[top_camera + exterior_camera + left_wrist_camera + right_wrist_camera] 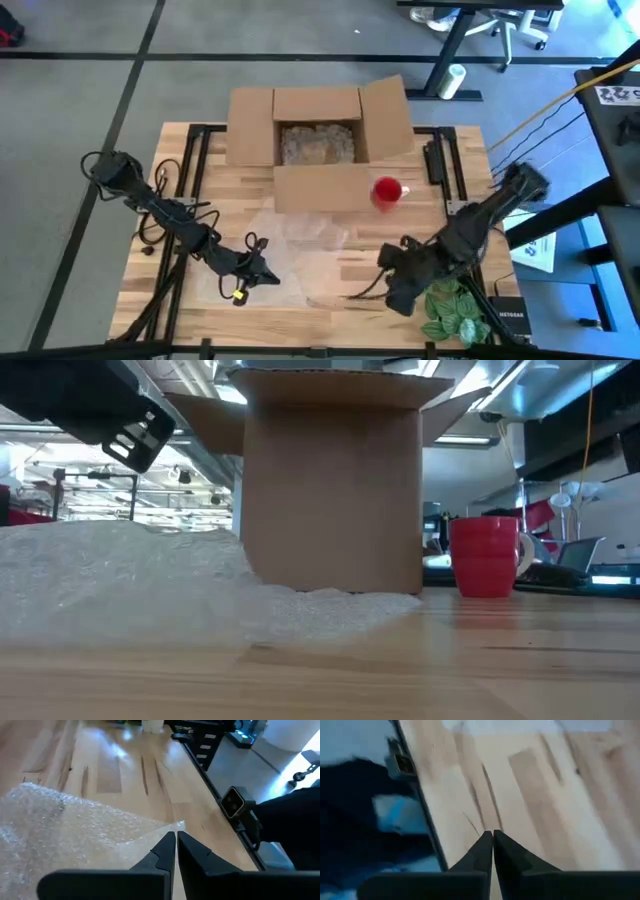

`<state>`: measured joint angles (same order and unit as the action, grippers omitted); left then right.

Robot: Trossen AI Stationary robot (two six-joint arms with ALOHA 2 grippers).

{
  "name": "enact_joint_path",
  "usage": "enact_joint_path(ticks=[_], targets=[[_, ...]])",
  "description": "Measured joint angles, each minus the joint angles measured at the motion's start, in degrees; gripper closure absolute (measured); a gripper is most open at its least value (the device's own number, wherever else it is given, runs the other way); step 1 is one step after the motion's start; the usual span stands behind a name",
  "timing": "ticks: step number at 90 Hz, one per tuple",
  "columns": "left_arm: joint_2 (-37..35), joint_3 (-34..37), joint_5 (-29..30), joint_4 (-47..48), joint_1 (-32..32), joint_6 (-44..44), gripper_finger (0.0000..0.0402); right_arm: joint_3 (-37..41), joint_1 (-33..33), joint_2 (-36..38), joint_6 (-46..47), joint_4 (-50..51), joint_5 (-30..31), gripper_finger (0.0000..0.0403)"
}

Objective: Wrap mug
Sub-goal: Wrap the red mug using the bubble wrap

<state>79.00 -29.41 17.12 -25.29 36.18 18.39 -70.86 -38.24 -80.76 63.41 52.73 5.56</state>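
On pale plank table [400, 300], crinkly bubble wrap [300, 235], glossy red mug [387, 191], left pincer [272, 277] and right pincer [384, 257] clenched empty.

Mug [387, 191] red w/ white handle, no print. Box [318, 105] plain brown cardboard; wrap [300, 240] clear w/ fine bubble texture. Table [330, 285] pale wood, striped planks; plant [452, 313] green w/ light veins.

1 red mug [387, 190], 1 cardboard box [318, 140], 1 bubble-wrap sheet [300, 240], 1 plant [455, 312], 2 arms.
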Motion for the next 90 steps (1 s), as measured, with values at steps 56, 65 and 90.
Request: enact_joint_path(ticks=[56, 65, 90], targets=[[-11.26, 0.02, -0.33, 21.79, -10.34, 2.69, 0.0402, 46.39, 2.26, 49.93, 1.39, -4.85, 7.87, 0.0403], [-14.57, 0.02, -0.06, 26.96, -14.46, 3.33, 0.0402, 46.98, 4.89, 58.15, 0.63, 0.62, 7.97, 0.0403], [-15.48, 0.02, 3.05, 32.28, -21.78, 0.95, 0.0402, 49.98, 9.40, 64.31, -6.69, 0.10, 15.03, 0.0403]])
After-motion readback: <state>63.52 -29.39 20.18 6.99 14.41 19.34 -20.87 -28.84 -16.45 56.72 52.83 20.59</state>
